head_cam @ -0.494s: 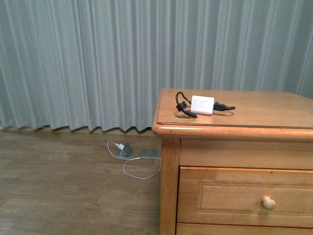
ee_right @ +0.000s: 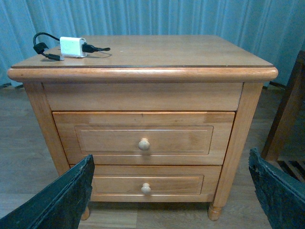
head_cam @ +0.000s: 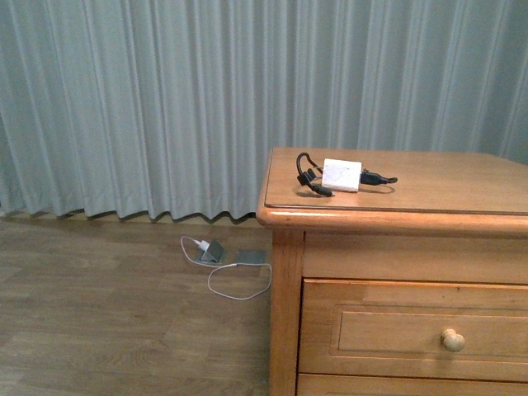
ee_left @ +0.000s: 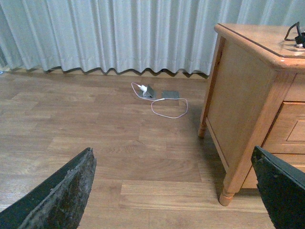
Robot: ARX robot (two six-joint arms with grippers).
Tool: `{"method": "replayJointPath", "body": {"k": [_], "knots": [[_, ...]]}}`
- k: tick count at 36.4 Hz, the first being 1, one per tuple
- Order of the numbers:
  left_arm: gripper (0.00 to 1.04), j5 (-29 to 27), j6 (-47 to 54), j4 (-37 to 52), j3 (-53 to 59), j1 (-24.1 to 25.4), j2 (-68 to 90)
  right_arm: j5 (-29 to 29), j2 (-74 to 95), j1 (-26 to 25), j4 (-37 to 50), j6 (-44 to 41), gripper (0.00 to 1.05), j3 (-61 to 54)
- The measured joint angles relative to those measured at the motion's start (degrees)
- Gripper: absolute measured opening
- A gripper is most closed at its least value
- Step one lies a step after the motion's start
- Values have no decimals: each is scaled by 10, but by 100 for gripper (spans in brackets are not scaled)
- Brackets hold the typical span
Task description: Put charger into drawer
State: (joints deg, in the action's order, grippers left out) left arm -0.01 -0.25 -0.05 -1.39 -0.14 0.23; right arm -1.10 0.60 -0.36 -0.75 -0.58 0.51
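The charger [head_cam: 341, 176], a small white block with looped black cable, lies on the dresser top near its left front corner; it also shows in the right wrist view [ee_right: 73, 46]. The drawer [ee_right: 143, 138] is the upper one, shut, with a round pale knob [head_cam: 452, 341]. My right gripper [ee_right: 171, 191] is open, well back from the dresser front, low, level with the lower drawer. My left gripper [ee_left: 174, 191] is open above the floor, off the dresser's left side. Only a bit of the charger's cable [ee_left: 295, 36] shows in the left wrist view.
The dresser [head_cam: 396, 206] stands on a wood floor before a grey curtain [head_cam: 165, 99]. A white plug with thin white cable and grey plates [head_cam: 223, 256] lie on the floor left of it. A lower drawer [ee_right: 146, 183] sits beneath. Dark wooden furniture [ee_right: 288, 119] stands right of the dresser.
The front view has shifted slightly; the dresser and charger sit a touch higher in frame. Nothing has been touched.
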Motion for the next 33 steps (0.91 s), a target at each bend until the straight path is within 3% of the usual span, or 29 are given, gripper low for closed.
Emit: {"method": "replayJointPath", "body": {"k": [3,7,20,33], "knots": [[98,0,0,0,0,0,0,-70,64,-11,-49,-43,96,24],[98,0,0,0,0,0,0,-80,202,-10,19,-52,96,47],[98,0,0,0,0,0,0,-13,642,51,326,-42,96,138],[98,0,0,0,0,0,0,42,911,89,409,-22,96,258]]}}
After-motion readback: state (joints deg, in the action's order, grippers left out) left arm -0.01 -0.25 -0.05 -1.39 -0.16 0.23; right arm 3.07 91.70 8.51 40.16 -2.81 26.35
